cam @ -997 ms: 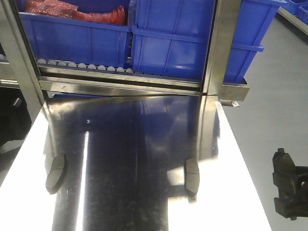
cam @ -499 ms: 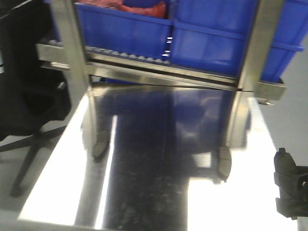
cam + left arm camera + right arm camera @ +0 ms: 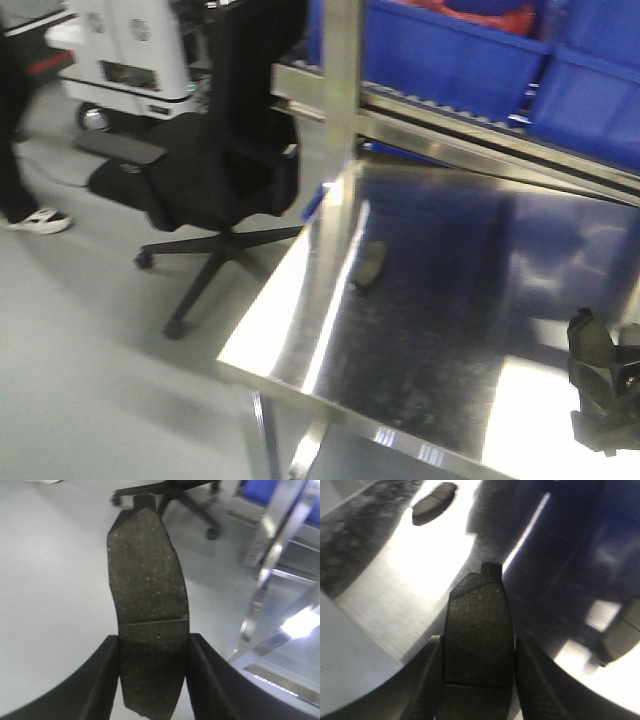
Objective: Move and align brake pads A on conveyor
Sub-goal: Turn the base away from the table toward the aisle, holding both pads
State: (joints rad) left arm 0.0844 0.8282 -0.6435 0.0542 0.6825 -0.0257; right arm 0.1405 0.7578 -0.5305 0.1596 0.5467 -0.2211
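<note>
My left gripper (image 3: 153, 647) is shut on a dark-grey brake pad (image 3: 147, 585) with a thin groove across it, held lengthwise over the pale floor. A second brake pad (image 3: 479, 625) is clamped in my right gripper (image 3: 479, 652), well above the shiny steel tabletop (image 3: 395, 595). Another pad (image 3: 434, 502) lies loose on that steel top, and the front view shows one such pad (image 3: 368, 265) near the table's left edge. A blurred dark shape (image 3: 620, 635) at the right may be another pad. The right gripper (image 3: 603, 385) shows at the lower right. The conveyor is out of view.
A black office chair (image 3: 215, 165) stands on the grey floor just left of the steel table (image 3: 420, 340). Blue bins (image 3: 470, 55) sit on a roller rack behind it. A white machine (image 3: 130, 50) and a person's leg (image 3: 25, 200) are at the far left.
The front view has swung left: the table slid to the right of the frame, and the chair, floor and white machine came into view. The right gripper keeps its place in the frame.
</note>
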